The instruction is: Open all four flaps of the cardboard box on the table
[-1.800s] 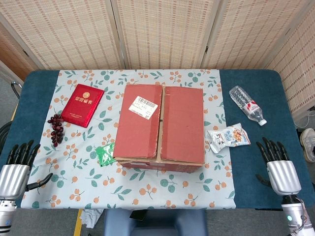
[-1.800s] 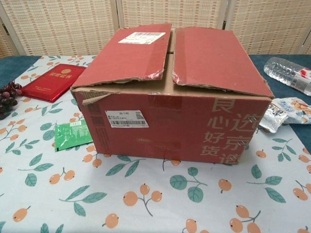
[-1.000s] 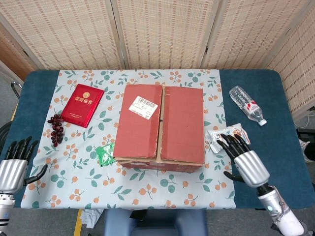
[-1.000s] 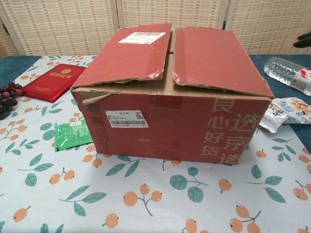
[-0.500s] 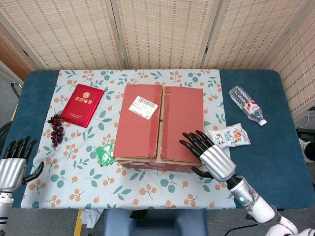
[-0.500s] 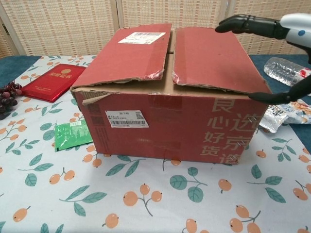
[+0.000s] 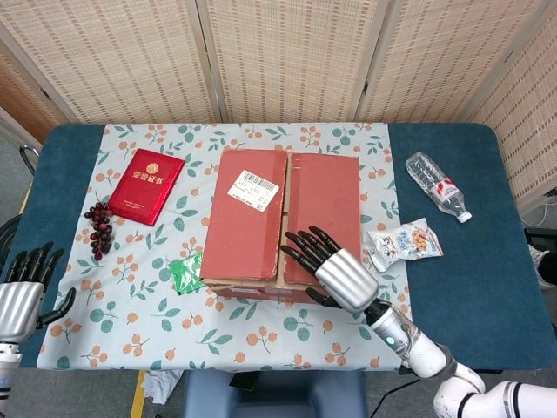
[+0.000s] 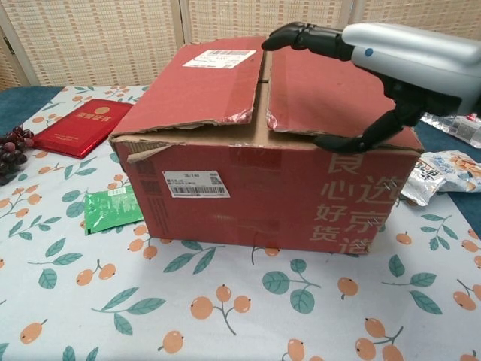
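Right hand [image 7: 335, 266] hovers over the near right part of the cardboard box [image 7: 280, 225], fingers [image 7: 300, 246] spread and extended toward the centre seam, holding nothing. In the chest view the same hand [image 8: 398, 64] sits above the right top flap [image 8: 331, 86], thumb pointing down at the flap's near edge; whether it touches the cardboard cannot be told. Left hand [image 7: 22, 292] is at 8 o'clock of the worktop [image 7: 452, 287], at its near left edge, fingers apart and empty, well apart from the box.

The box stands at the centre of the worktop on a floral cloth [image 7: 130, 322]. Both top flaps lie closed, meeting along a centre seam; the left flap [image 7: 244, 213] carries a white shipping label [image 7: 253, 190]. The near edges of the flaps are torn and ragged in the chest view.

A green sachet [image 7: 184, 273] lies at 8 o'clock of the box, just beside its near left corner. A snack packet [image 7: 402, 244] lies at 3 o'clock, near the box's right side. Dark grapes [image 7: 100, 226] sit at 9 o'clock, and a red booklet [image 7: 145, 186] lies beyond them at 10 o'clock. A plastic water bottle [image 7: 438, 186] lies on its side at 2 o'clock, on the bare blue surface. Woven screen panels [image 7: 287, 57] stand behind the worktop.
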`<state>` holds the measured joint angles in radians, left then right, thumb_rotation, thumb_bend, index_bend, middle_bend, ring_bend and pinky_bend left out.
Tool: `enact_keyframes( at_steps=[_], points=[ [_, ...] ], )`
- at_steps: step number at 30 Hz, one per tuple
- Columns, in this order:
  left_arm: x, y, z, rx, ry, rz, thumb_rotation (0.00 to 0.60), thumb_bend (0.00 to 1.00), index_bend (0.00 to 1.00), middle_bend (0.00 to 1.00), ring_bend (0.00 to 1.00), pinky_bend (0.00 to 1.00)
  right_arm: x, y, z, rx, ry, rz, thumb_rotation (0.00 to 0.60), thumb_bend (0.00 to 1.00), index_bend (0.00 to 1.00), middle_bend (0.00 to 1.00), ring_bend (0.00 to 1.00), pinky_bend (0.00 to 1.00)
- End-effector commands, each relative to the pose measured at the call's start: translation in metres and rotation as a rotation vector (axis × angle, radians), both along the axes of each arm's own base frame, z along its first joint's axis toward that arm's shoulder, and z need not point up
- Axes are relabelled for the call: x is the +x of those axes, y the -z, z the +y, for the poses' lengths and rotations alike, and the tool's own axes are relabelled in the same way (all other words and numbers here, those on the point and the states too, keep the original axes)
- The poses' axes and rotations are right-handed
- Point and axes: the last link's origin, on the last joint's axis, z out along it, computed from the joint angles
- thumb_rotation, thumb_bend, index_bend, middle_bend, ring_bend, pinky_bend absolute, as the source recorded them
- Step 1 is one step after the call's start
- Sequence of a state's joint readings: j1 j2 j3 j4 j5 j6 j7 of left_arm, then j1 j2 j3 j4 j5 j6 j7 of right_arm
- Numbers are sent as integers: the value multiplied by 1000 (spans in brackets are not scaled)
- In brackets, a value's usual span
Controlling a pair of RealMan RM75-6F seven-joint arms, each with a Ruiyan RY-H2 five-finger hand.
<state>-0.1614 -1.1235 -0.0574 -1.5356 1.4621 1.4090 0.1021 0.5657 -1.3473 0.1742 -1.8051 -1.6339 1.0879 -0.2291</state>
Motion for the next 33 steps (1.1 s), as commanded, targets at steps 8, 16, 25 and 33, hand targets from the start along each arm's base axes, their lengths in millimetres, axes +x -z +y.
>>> enact_keyframes(
  at_steps=[8, 16, 25, 33],
  points=[
    [1, -5, -3, 8, 8, -15, 28, 432, 0, 0, 0, 0, 10, 14, -16, -38, 1, 29, 600, 385, 0, 0, 0, 0],
    [1, -6, -5, 15, 16, -3, 27, 432, 0, 0, 0, 0, 13, 1, -10, -92, -24, -35, 600, 386, 0, 0, 0, 0],
    [2, -4, -5, 23, 17, 21, 30, 432, 0, 0, 0, 0, -16, -63, 14, -320, 1, -109, 600, 385, 0, 0, 0, 0],
    [7, 1, -9, -7, 42, 10, 32, 432, 0, 0, 0, 0, -92, -110, 62, -478, 156, -173, 600, 385, 0, 0, 0, 0]
  ],
)
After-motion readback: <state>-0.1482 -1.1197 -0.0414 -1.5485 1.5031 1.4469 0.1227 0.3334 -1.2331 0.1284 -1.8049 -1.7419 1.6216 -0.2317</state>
